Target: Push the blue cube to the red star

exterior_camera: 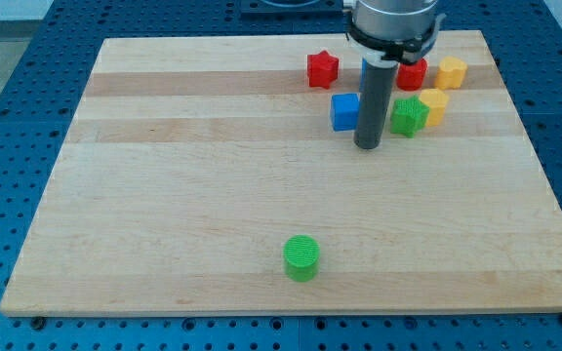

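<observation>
The blue cube (pixel 344 111) lies on the wooden board near the view's top, right of centre. The red star (pixel 322 69) lies just above it and a little to the left, with a small gap between them. My tip (pixel 367 144) rests on the board just right of the blue cube and slightly below it, close to its right side. The rod rises from the tip and hides part of the blocks behind it.
A green star-like block (pixel 409 116) sits right of the rod, with a yellow block (pixel 434 105) beside it. A red block (pixel 413 74) and another yellow block (pixel 451 72) lie above them. A green cylinder (pixel 301 257) lies near the bottom. The board (pixel 164 195) has blue perforated table around it.
</observation>
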You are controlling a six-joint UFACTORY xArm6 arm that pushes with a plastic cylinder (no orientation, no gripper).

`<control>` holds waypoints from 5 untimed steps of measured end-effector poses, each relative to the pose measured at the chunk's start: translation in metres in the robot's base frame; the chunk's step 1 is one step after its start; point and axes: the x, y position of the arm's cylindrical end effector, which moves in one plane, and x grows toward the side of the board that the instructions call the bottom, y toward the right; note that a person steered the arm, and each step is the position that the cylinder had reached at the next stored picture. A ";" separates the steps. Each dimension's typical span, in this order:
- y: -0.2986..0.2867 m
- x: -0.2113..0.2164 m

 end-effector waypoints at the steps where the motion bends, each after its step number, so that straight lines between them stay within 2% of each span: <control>1: -0.015 -0.018; 3: -0.036 -0.069; 4: -0.036 -0.069; 5: -0.028 -0.043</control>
